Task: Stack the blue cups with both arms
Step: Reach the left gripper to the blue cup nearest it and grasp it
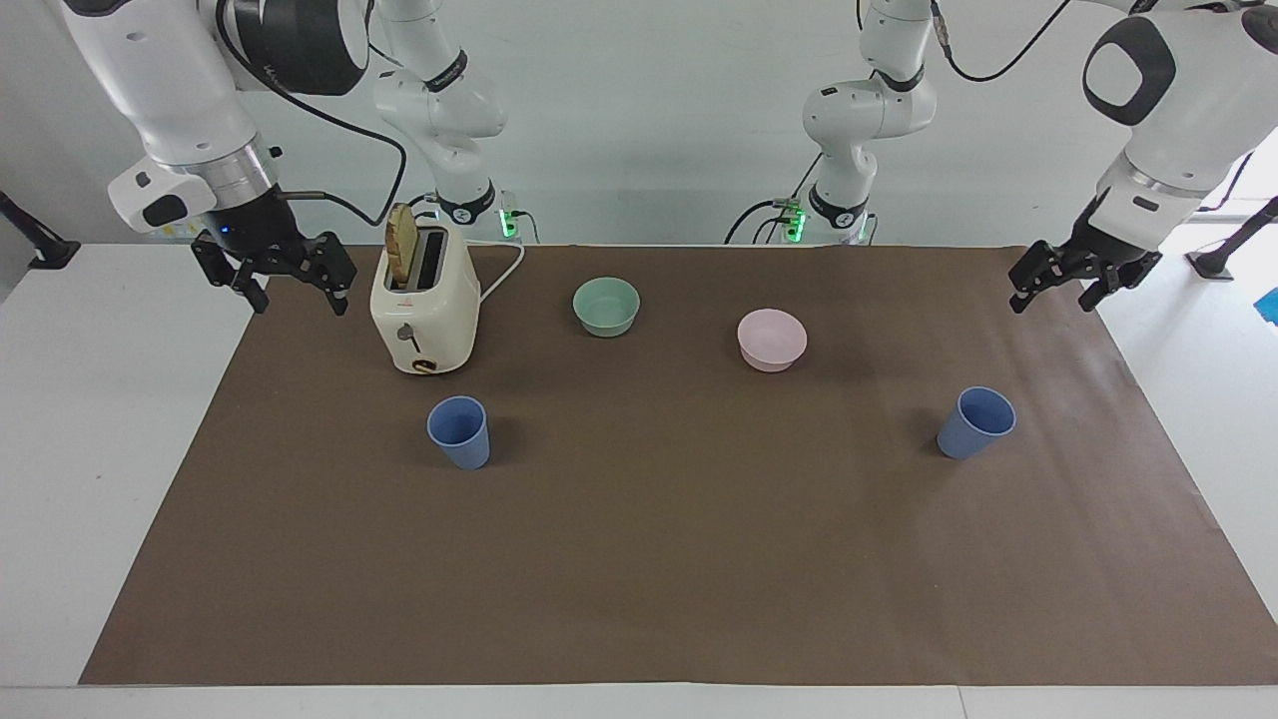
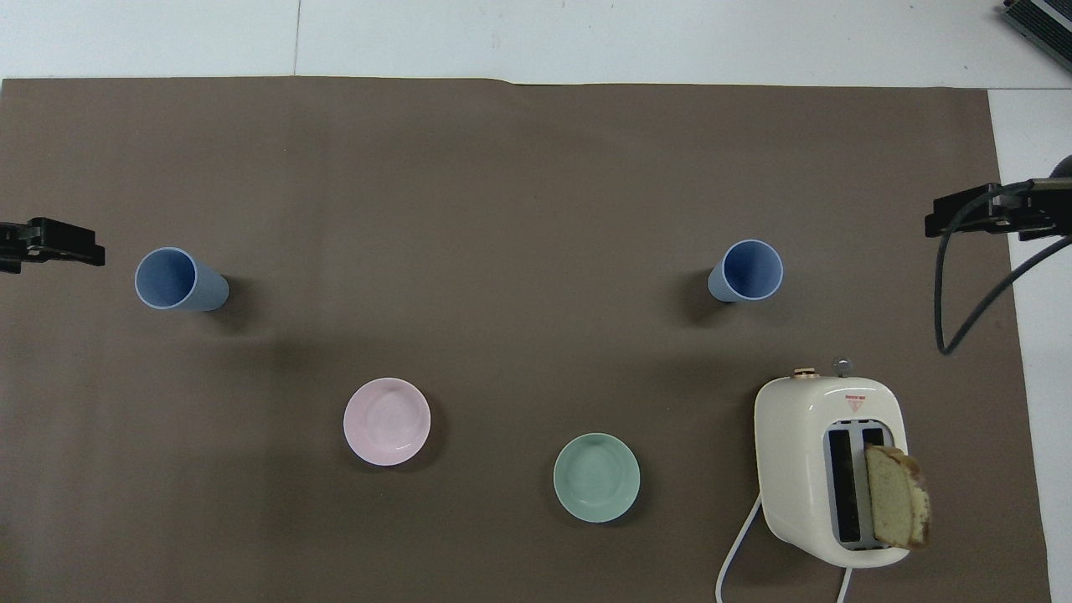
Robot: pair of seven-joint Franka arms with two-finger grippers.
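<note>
The counter [image 1: 639, 639] carries a brown mat, and the toaster [image 1: 423, 312] standing on it, a slice of bread [image 1: 400, 248] up in one slot, serves as landmark. Both arms hang in the air with nothing held: the right end effector [image 1: 275, 280] is just beside the toaster toward the right arm's end of the counter, fingers spread; the left end effector [image 1: 1070, 280] is well apart from it, over the mat's edge at the left arm's end, fingers also spread. The green bowl [image 1: 606, 306] sits beside the toaster, the pink bowl [image 1: 772, 340] further along. One blue cup [image 1: 459, 431] stands upright near the toaster, farther from the robots; the other blue cup [image 1: 975, 422] is well apart from it, toward the left arm's end (upright too). Stacking looks unstarted; this reads as the approach. Next, each arm likely needs to descend on its nearer cup and grip the wall without tipping it
</note>
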